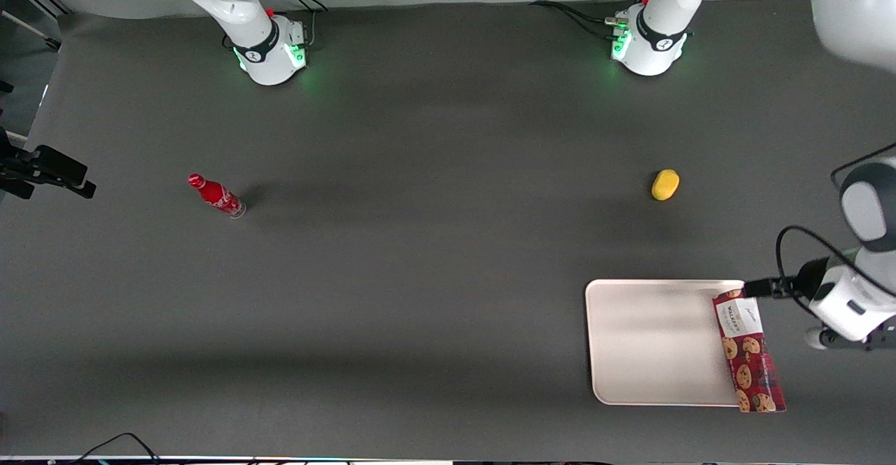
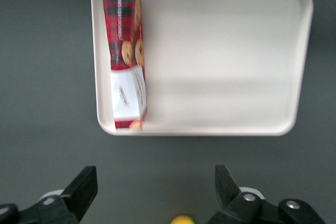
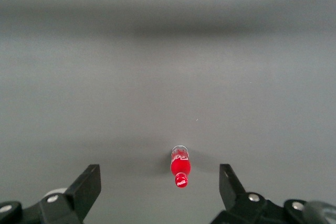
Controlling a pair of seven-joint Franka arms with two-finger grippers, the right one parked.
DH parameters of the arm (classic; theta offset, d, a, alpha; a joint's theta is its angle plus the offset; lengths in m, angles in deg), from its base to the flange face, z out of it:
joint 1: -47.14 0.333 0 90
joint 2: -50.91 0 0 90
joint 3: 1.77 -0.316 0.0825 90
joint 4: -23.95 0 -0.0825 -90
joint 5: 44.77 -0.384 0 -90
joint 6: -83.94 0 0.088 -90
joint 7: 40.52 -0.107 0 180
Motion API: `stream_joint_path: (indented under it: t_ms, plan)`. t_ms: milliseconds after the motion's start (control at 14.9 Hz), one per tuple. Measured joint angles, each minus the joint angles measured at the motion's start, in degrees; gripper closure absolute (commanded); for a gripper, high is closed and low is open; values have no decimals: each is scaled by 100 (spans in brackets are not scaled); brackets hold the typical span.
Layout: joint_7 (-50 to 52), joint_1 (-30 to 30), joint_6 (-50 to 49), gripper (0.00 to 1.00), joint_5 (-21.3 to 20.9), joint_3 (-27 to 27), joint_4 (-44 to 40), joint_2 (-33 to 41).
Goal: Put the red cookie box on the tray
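Note:
The red cookie box [image 1: 749, 353] lies flat on the tray [image 1: 651, 339], along the tray's edge toward the working arm's end. Its white label end points away from the front camera, and its other end sticks out a little over the tray's near rim. In the left wrist view the red cookie box [image 2: 126, 51] runs down one side of the cream tray [image 2: 226, 61]. My gripper [image 2: 155, 174] is open and empty, apart from the box and above the dark table just off the tray's rim. In the front view the gripper [image 1: 761, 288] shows by the box's label end.
A yellow rounded object [image 1: 665, 184] lies on the table farther from the front camera than the tray, and it also shows between my fingers as a yellow object [image 2: 181, 219]. A small red bottle [image 1: 215, 195] stands toward the parked arm's end.

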Motion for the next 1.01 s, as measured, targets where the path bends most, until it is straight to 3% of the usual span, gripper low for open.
stream_joint_path:
  t_ms: [335,670,804,1006]
  plan:
    - [400,-194,-525,0,-544,115,974,1383]
    - [961,67,-609,0,-1008,1102,2333,2793]
    - [978,485,-725,0,-1023,1642,2539,3074]
    - [981,625,-816,0,-1038,1798,2620,3196]
